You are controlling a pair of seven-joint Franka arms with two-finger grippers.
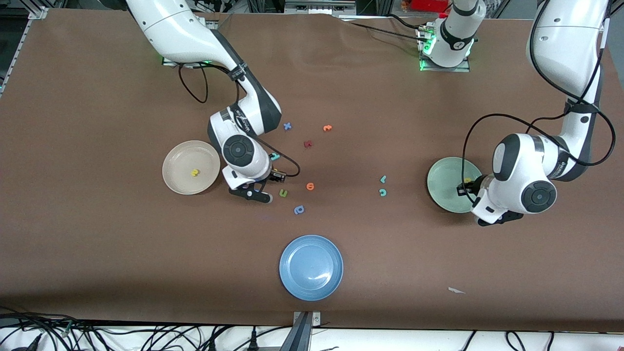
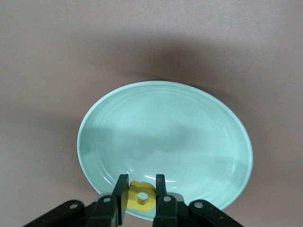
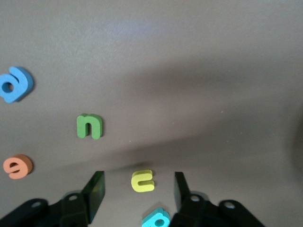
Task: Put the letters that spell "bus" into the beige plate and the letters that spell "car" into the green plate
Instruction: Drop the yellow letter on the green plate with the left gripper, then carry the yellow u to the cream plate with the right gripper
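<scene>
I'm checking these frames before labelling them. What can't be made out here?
- Front view: the yellow u is hidden under the right gripper.
- Front view: the yellow a in the left gripper is mostly covered by the arm over the green plate.

tabletop (image 1: pixel 97 243): brown, matte
plates: beige plate (image 1: pixel 181 175) toward the right arm's end; green plate (image 1: pixel 444 191) toward the left arm's end; blue plate (image 1: pixel 311 267) nearest the front camera
loose letters: green letter (image 1: pixel 283 193), orange letter (image 1: pixel 310 185), periwinkle letter (image 1: pixel 299 210), teal "c" (image 1: pixel 382 192), teal "r" (image 1: pixel 383 179)
</scene>
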